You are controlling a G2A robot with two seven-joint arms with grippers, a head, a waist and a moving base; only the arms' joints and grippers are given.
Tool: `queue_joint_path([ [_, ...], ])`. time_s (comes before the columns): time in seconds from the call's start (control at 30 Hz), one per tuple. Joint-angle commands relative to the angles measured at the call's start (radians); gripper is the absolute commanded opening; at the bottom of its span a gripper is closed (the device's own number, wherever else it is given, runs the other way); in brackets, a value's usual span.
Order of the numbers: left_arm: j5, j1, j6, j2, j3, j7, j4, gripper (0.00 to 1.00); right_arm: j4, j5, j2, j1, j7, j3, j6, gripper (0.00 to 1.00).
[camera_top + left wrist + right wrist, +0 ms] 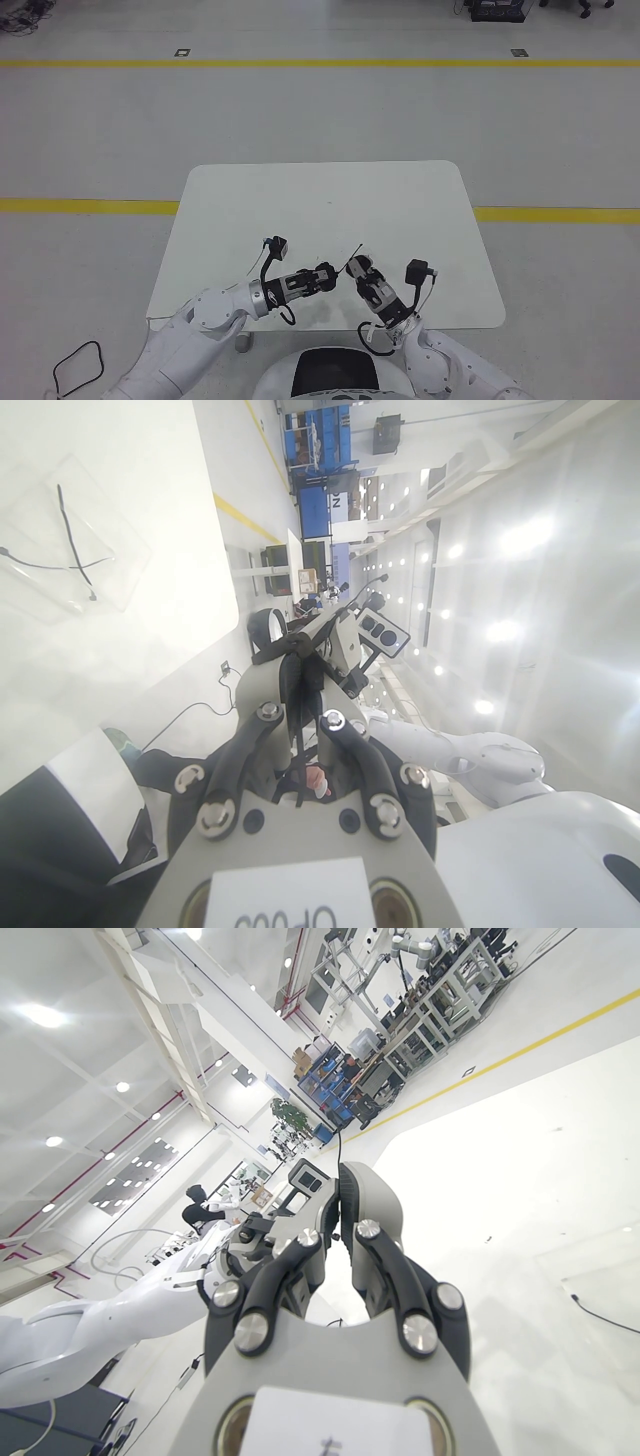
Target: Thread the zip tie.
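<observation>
Right wrist view: right gripper (pixel 340 1193) fingers closed on the zip tie (pixel 340 1148), its tail poking out past the tips.
Left wrist view: left gripper (pixel 300 670) fingers closed on a dark strip, seemingly the same tie.
Axis: tail at an angle to the right fingers.
Relation: tips nearly touching above the counter (pixel 400 200); right nearest the tail.

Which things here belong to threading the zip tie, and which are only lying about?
For the job:
- zip tie
- right hand, shut on it
- left hand, shut on it too, tip to tip with the right

Lying about:
- two spare ties, crossed
- clear plastic sheet under them
- table
</observation>
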Motion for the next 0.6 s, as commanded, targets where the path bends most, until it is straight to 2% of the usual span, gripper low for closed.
queue_joint_path([
  [0.0,0.002,0.0,0.0,0.0,0.0,0.002,-0.001,0.0,0.003,-0.006,-0.002,-0.001,0.005,0.004,0.0,0.0],
  [0.3,0.0,0.003,-0.004,0.002,-0.003,0.011,-0.009,0.0,0.013,-0.012,-0.016,-0.021,-0.008,0.035,0.011,0.0],
  [0.57,0.053,0.01,-0.004,0.002,-0.002,0.034,-0.025,0.0,0.009,-0.023,-0.027,-0.038,0.008,0.055,0.0,0.0],
])
